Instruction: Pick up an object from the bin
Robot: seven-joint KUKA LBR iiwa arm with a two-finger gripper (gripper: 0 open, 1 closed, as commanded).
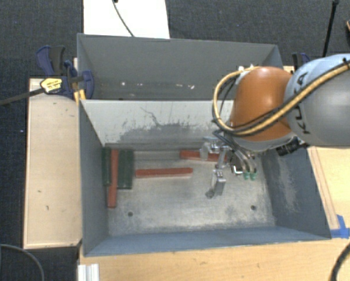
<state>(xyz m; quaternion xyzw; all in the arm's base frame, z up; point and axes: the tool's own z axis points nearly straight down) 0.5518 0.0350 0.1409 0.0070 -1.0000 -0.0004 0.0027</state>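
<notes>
My bin point(163, 69) is plain grey, its floor scuffed with paler, dusty streaks. In it are a dark green block point(126, 168) and three reddish-brown pieces: a left bar point(112, 186), a long bar point(163, 172) and a short piece point(191, 154). My wrist cover point(260, 104) is glossy orange, my cables point(222, 92) yellow and black, my arm point(333, 110) silver-grey, my end effector point(215, 187) dull metal grey.

My arm point(321, 107) reaches in from the right, orange wrist cover point(260, 101) bent downward, claw point(216, 185) hanging low, tilted left.
</notes>
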